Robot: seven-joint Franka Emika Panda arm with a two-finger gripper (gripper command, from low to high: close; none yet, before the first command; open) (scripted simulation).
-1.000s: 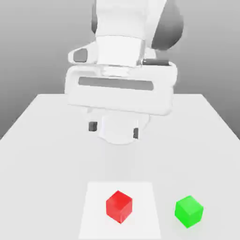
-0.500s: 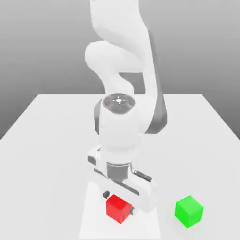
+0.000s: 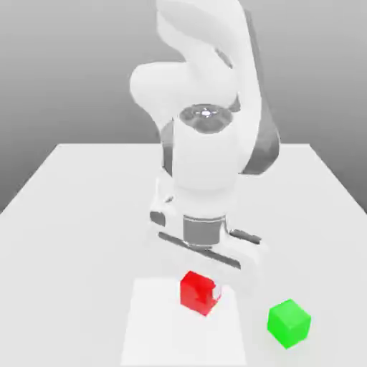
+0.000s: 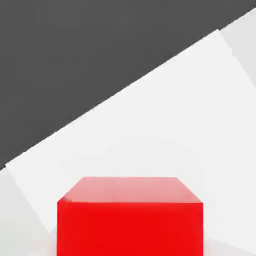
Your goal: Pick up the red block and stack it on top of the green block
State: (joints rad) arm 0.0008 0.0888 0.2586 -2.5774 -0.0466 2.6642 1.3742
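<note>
While the pincer (image 3: 201, 290) grips the red block (image 3: 198, 293), the green block (image 3: 289, 323) sits apart.

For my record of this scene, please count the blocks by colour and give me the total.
Red block: 1
Green block: 1
Total blocks: 2
</note>
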